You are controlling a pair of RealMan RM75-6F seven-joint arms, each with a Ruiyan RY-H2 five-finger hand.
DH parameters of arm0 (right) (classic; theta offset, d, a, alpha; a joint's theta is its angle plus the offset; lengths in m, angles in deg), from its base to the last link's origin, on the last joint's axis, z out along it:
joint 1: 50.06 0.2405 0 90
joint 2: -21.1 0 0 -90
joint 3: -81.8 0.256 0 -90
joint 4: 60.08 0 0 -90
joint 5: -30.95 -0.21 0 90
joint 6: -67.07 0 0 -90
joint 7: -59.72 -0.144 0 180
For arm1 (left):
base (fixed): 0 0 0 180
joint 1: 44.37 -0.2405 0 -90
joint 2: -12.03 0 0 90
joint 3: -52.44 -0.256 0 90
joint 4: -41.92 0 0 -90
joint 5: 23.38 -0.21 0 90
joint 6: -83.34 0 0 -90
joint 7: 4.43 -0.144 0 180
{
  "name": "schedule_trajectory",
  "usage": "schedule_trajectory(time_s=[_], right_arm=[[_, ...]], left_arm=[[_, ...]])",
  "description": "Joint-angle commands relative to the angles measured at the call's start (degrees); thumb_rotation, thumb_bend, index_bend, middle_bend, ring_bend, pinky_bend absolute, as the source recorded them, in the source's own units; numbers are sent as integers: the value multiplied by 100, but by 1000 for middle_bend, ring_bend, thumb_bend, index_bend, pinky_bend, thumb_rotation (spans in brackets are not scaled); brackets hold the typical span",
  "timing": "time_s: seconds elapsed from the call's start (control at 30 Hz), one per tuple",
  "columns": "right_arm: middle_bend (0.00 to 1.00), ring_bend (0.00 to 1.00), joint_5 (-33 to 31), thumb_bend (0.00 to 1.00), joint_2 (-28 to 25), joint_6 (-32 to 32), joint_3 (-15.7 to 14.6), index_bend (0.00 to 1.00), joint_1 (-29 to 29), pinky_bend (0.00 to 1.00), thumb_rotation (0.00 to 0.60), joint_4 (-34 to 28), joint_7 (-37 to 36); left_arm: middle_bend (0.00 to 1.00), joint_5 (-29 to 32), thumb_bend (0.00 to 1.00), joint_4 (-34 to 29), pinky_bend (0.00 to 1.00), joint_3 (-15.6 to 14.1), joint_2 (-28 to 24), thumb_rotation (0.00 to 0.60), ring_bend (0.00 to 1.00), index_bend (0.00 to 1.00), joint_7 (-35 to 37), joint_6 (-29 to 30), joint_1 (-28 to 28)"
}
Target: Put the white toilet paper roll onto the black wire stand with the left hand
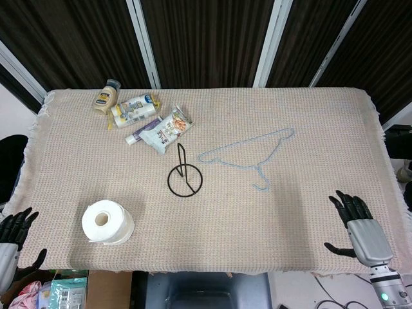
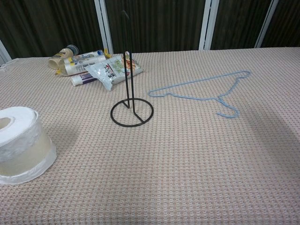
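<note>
White toilet paper roll (image 1: 107,222) stands on end on the near-left part of the cloth, its hollow core facing up, untouched by either hand; in the chest view the same roll (image 2: 21,143) fills the near-left corner, its lower wraps loose and a little slack. Nearest to it is the left hand (image 1: 14,230), black-fingered, at the near-left edge of the table just off the cloth, its fingers spread and holding nothing, apart from the roll. The right hand (image 1: 355,222), black fingers on a silver-grey back, rests at the near-right edge with fingers fanned apart and thumb out to the side, also holding nothing. Neither hand shows in the chest view.

Beyond the roll, toward the middle of the table, the black wire stand (image 1: 184,175) sits upright on its round ring base, its thin loop post rising straight; it is bare and well apart from the roll. To the right of the stand lies a light blue wire clothes hanger (image 1: 252,152), flat on the beige woven tablecloth (image 1: 290,212).

At the far left lies a cluster of packages: a cream squeeze bottle (image 1: 106,96), a white and blue tube (image 1: 133,108), and a crinkled snack packet (image 1: 168,127) nearest the stand.
</note>
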Motion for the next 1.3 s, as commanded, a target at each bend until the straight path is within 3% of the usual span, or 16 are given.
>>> schedule_trajectory(time_s=[0.03, 0.13, 0.27, 0.43, 0.77, 1.3], right_arm=[[0, 0, 39, 116, -21, -13, -24, 0, 4, 0, 600, -17, -49], [0, 0, 42, 116, -24, -28, -27, 0, 10, 0, 600, -7, -53], [0, 0, 36, 116, -36, -40, -16, 0, 23, 0, 600, -20, -81], [0, 0, 67, 116, -16, -24, -15, 0, 25, 0, 600, -18, -87], [0, 0, 114, 116, -93, -43, -53, 0, 27, 0, 600, -69, -153], [0, 0, 107, 116, -84, -85, -56, 0, 45, 0, 600, -73, -133]], left_arm=[[0, -274, 364, 154, 34, -7, 85, 600, 0, 0, 497, 51, 73], [0, -521, 353, 496, 37, 12, 372, 600, 0, 0, 1254, 115, 183], [0, -332, 342, 1011, 33, 96, 1037, 600, 0, 0, 2441, -118, 337], [0, -100, 338, 1537, 21, 261, 1624, 600, 0, 0, 3109, -283, 448], [0, 88, 336, 2088, 4, 232, 2132, 600, 0, 0, 3258, -851, 649], [0, -49, 335, 2024, 5, 140, 2292, 600, 0, 0, 3377, -964, 809]])
